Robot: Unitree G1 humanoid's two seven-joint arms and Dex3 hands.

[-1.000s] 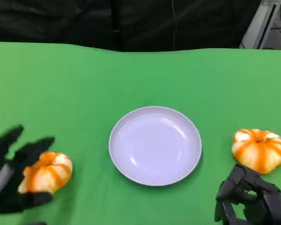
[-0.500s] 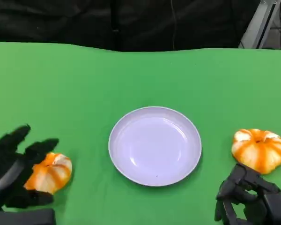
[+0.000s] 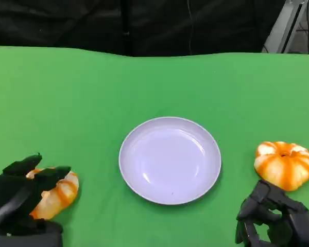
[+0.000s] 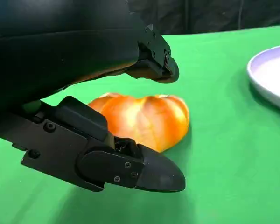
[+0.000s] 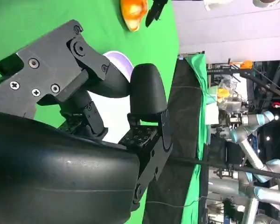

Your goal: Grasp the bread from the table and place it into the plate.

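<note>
Bread (image 3: 56,193) at the near left of the green tabletop (image 3: 154,87), lying on the cloth and well apart from the plate (image 3: 170,159). Left hand (image 3: 20,198) draped over it, fingers (image 4: 149,63) above and thumb below as seen from the left wrist; spread open around the bread, not yet closed on it. No lift yet by the look of it. Second bread (image 3: 284,164) on the right, just beside the right hand (image 3: 275,218), untouched; that hand curled in, holding nothing. Plate in the middle, bare. Judged progress: early, with reach made and grasp still to come on the left. Left to do: grasp, lift, carry across to the plate, release.
</note>
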